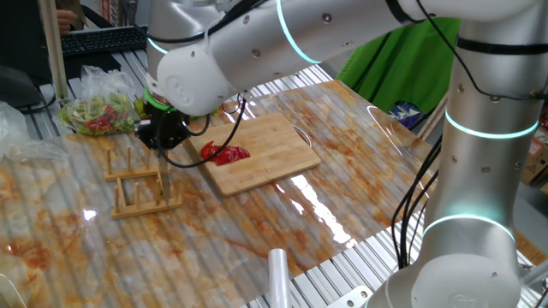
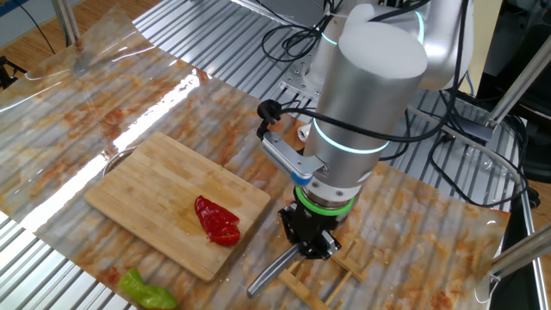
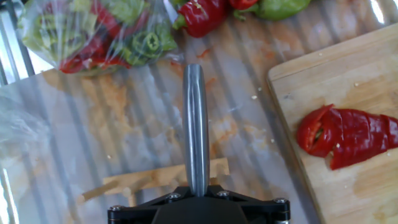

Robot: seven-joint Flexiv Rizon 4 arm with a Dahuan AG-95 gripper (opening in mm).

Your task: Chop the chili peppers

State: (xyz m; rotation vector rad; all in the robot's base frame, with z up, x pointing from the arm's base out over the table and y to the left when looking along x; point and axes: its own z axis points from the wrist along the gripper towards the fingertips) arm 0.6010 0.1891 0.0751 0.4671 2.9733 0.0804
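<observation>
Surface [image 1: 360, 205]: covered with clear, orange-stained plastic sheeting. Arm: reaches over it with the gripper [image 2: 312, 245] pointing straight down above a wooden rack [image 1: 141, 184], which stands beside the cutting board [image 1: 261, 154]. Jaws: pressed together on a grey metal handle [image 3: 196, 124] that sticks out level from between them; whatever lies at its other end is hidden. Chili peppers [image 3: 345, 134]: red, sliced into segments lying together, resting on the cutting board near its edge, apart from the gripper. A clear bag of red and green peppers [image 1: 98, 111] lies further back on the surface.
</observation>
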